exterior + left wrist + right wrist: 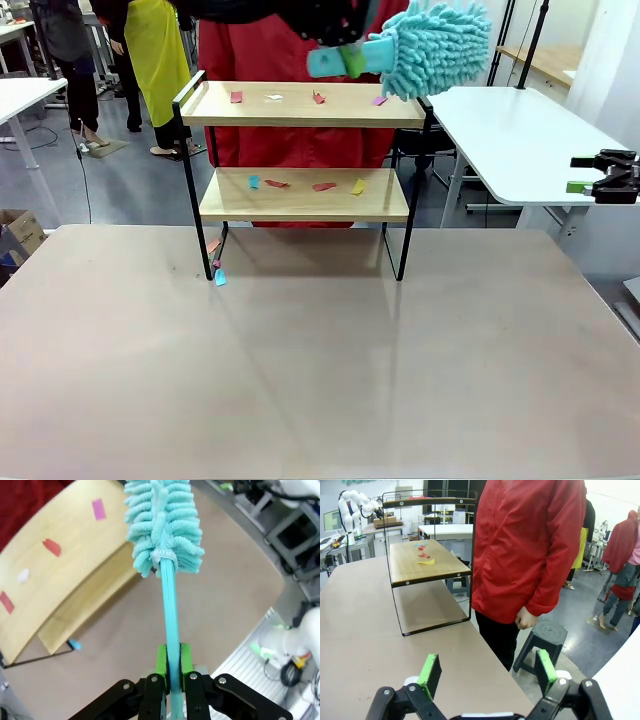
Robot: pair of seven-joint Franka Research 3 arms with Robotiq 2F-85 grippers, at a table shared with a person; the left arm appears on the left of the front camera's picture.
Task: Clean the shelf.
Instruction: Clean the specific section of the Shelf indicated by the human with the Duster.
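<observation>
A blue scrap (220, 278) is lying on the table (320, 380) at the left foot of the shelf (300, 208), which is standing mid-table toward the far side. Paper scraps (318, 98) are littering both its boards. Off to the right, the right gripper (488, 671) is hanging wide open and empty. The left gripper (171, 662) is clamping the teal duster (435, 45) by its handle above the top board's right end. A hard sweep could be shoving the light shelf or flicking scraps toward the person (530, 545) standing just beyond.

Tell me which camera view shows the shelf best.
The front view: the whole shelf stands there, both boards and their paper scraps visible. The left wrist view looks down on its top board; the right wrist view sees it end-on, top board edge-on.
</observation>
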